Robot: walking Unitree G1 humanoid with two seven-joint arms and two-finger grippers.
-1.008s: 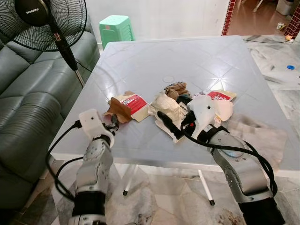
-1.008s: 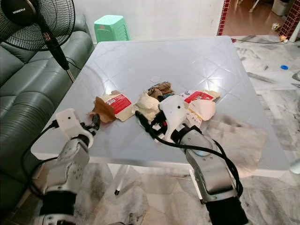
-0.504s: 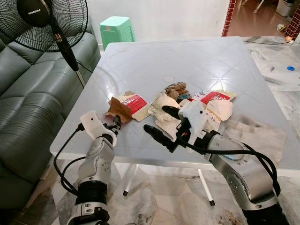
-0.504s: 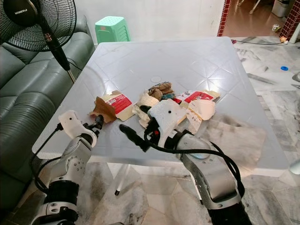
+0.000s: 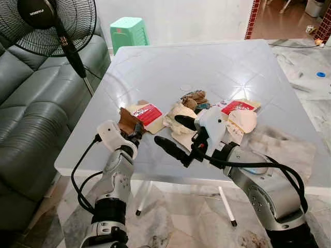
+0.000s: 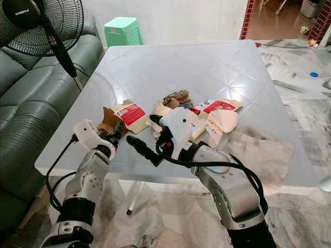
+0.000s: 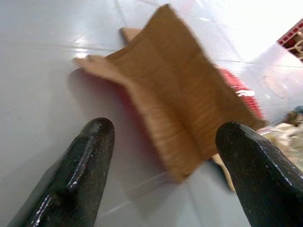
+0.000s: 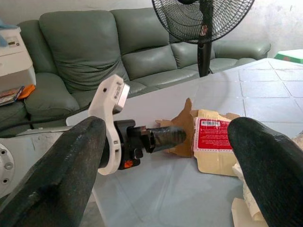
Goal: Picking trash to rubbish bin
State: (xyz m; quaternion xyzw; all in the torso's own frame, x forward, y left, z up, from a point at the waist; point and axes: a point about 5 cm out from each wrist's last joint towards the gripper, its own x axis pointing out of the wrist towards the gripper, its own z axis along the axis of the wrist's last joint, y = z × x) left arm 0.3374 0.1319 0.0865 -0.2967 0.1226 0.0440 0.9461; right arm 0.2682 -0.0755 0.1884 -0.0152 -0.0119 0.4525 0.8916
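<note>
Trash lies in a loose row on the white table (image 5: pixel 207 67). A brown cardboard piece (image 5: pixel 128 120) leans on a red-labelled carton (image 5: pixel 149 113). Crumpled paper (image 5: pixel 181 114), brown scraps (image 5: pixel 194 96), a second red carton (image 5: pixel 238 107) and a white wad (image 5: pixel 244 121) lie to its right. My left gripper (image 5: pixel 134 132) is open right at the cardboard (image 7: pixel 175 94), which stands just ahead between the fingers (image 7: pixel 85 161). My right gripper (image 5: pixel 167 129) is wide open above the table's near edge, empty, left of the crumpled paper and pointing toward the left gripper (image 8: pixel 163 136).
A standing fan (image 5: pixel 51 26) and a grey-green sofa (image 5: pixel 31 103) are on the left. A green stool (image 5: pixel 128 31) stands behind the table. A dull grey patch (image 5: pixel 284 147) marks the table's right front. Marble floor (image 5: pixel 310 67) lies to the right.
My left gripper has moved forward up to the brown cardboard. My right gripper has swung left off the crumpled paper and spread wide open.
</note>
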